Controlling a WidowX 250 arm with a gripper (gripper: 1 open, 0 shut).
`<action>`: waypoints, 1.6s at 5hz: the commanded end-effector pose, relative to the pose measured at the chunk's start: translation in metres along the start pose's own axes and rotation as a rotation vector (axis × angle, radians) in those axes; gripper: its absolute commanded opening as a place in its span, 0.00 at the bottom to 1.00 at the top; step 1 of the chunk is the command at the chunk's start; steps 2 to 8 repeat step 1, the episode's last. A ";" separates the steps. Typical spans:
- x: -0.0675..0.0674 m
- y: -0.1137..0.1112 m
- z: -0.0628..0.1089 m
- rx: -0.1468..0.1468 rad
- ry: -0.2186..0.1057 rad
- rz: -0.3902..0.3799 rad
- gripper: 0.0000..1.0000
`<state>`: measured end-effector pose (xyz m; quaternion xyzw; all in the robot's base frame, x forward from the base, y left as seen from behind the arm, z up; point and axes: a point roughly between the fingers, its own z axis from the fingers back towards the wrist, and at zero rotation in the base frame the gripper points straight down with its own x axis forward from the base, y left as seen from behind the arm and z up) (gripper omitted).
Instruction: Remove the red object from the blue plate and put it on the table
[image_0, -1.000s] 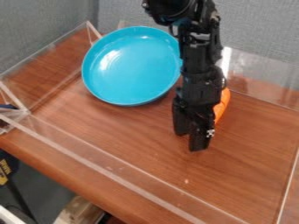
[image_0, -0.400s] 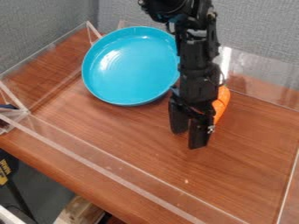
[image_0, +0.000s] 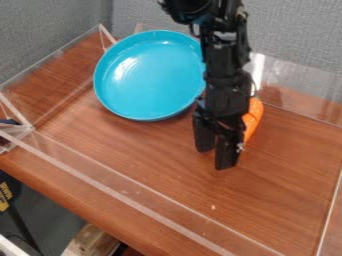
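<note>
The blue plate rests tilted against the back left of the table, and nothing shows on its face. The red object shows as an orange-red patch off the plate to its right, low by the tabletop and partly hidden behind my arm. Just in front and left of it, my black gripper points straight down with its tips near the wood. Its two fingers stand a little apart with nothing visible between them.
Low clear acrylic walls edge the tabletop on all sides. A grey fabric backdrop rises behind. The arm column stands over the plate's right rim.
The gripper has shifted slightly left and up from a second ago. The orange-red object stays about where it was, and the plate has not moved.
</note>
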<state>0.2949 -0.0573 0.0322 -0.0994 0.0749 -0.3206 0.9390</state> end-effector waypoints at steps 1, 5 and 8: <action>0.012 -0.003 0.025 0.036 -0.048 -0.026 0.00; 0.012 -0.003 0.025 0.036 -0.048 -0.026 0.00; 0.012 -0.003 0.025 0.036 -0.048 -0.026 0.00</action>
